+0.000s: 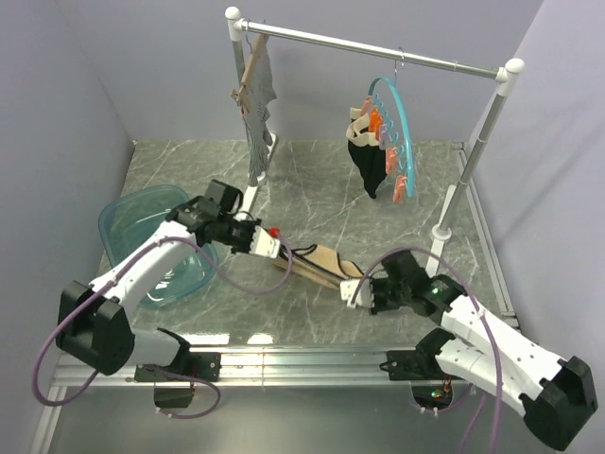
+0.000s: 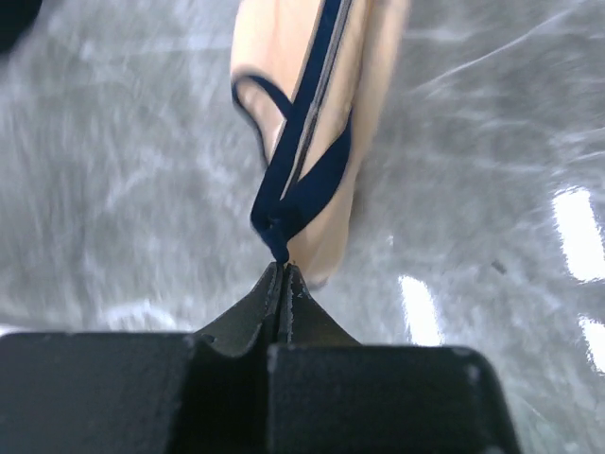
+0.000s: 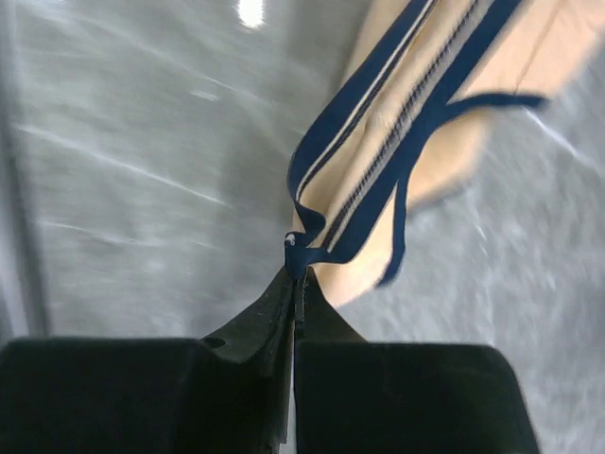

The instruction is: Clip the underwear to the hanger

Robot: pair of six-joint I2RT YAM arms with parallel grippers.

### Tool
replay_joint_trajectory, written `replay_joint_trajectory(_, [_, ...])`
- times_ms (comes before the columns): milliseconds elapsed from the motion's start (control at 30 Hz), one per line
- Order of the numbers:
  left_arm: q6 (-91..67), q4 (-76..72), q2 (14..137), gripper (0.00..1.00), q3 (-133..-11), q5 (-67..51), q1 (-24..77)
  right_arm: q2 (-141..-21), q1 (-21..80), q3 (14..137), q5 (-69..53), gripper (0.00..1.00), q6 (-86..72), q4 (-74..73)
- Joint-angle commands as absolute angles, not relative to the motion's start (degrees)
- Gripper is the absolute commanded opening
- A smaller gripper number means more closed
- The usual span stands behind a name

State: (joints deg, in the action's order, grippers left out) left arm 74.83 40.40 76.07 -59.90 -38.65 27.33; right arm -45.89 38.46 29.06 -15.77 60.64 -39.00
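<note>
Low over the marble table [image 1: 326, 184], front centre | beige underwear [image 1: 321, 261] strung between both arms | left gripper [image 1: 285, 253] clenched on its dark trim | right gripper [image 1: 348, 292] clenched on the opposite trim | teal clip hanger [image 1: 405, 142] on the rail [image 1: 378, 49], well apart

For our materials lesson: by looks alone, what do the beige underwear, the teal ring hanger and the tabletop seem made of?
The underwear: soft matte fabric; it folds limply, with stitched dark trim. The hanger: probably smooth plastic, given its uniform bright teal hoop. The tabletop: glossy grey veined marble look, reflecting lights; stone or printed laminate, cannot tell.
</note>
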Motion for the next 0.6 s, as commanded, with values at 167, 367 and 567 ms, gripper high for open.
replay_joint_trajectory(167, [64.62,37.27,85.95,0.0,-77.93,-42.45,17.58,-61.07,22.07,51.81,-20.56,0.0,64.6,-34.1])
replay_joint_trajectory(367, [69.49,40.58,79.22,0.0,-77.71,-41.92,15.91,-63.28,21.97,57.92,-21.79,0.0,62.75,-31.29])
replay_joint_trajectory(567, [74.16,49.01,68.05,0.0,-64.9,-42.63,18.89,-56.7,24.95,42.06,-23.47,0.0,71.62,-24.98])
